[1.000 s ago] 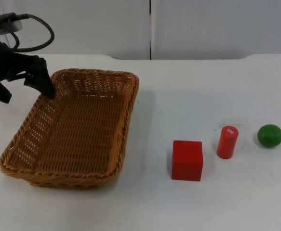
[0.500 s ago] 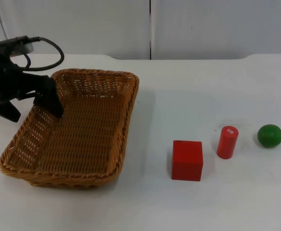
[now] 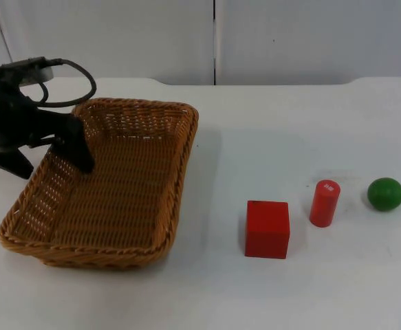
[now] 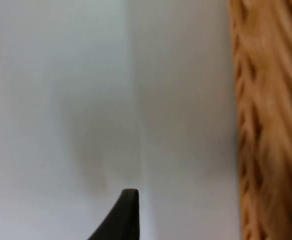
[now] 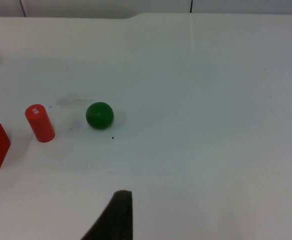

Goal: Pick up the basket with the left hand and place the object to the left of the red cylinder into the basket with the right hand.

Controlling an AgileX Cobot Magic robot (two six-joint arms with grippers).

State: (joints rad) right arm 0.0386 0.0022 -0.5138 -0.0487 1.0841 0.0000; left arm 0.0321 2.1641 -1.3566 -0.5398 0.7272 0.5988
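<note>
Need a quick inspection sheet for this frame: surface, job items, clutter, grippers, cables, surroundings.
Surface: white table top, flat, no spills seen.
Job's things: brown woven wicker basket resting on the table; red cube left of the upright red cylinder.
Clutter: green ball right of the cylinder, apart from it.
Grippers: left gripper straddles the basket's left rim, one finger inside, one outside; right gripper waits above the table.
Cables: black cable loops out from the left arm.
Surroundings: grey partition wall behind the table.
</note>
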